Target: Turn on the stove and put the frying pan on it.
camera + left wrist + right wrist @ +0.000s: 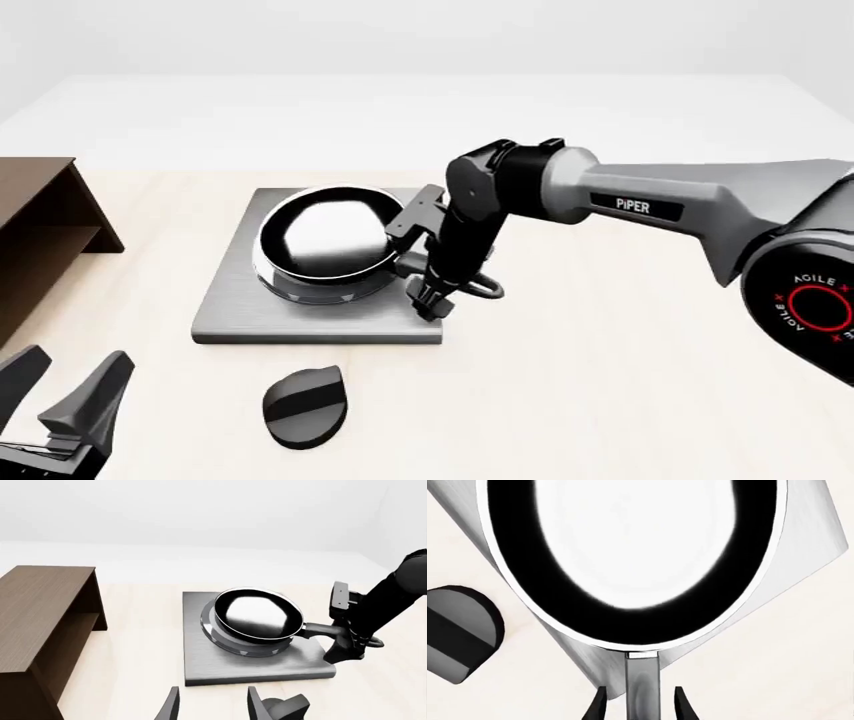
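1. Landmark: the stove (234, 310), a flat grey slab lying on the pale wooden counter (601, 400). A brown shelf (40, 240) stands well to its left, at the front view's left edge.
2. The left gripper (60, 385) hangs low at the near left, well apart from the stove; its fingers (100, 390) are spread and hold nothing.
3. The knob (304, 405), a black oval with a ridge, lies on the counter just in front of the stove, apart from its near edge.
4. The pan (327, 240) sits upright on the stove's ring burner. Its glossy inside reflects white and holds nothing.
5. The pan's handle (320, 629) points right from the stove's centre, so the pan's long axis runs left to right across the slab, ending near the slab's right edge.
6. The right gripper (430, 300) points down at the stove's right edge, around the handle. In the right wrist view its fingers (599, 707) stand on either side of the handle (642, 690) with narrow gaps showing; whether they press it I cannot tell.
7. The right arm (667, 205) reaches in from the right of the stove, above the counter.
8. Beyond the stove the counter ends at a plain white backdrop.
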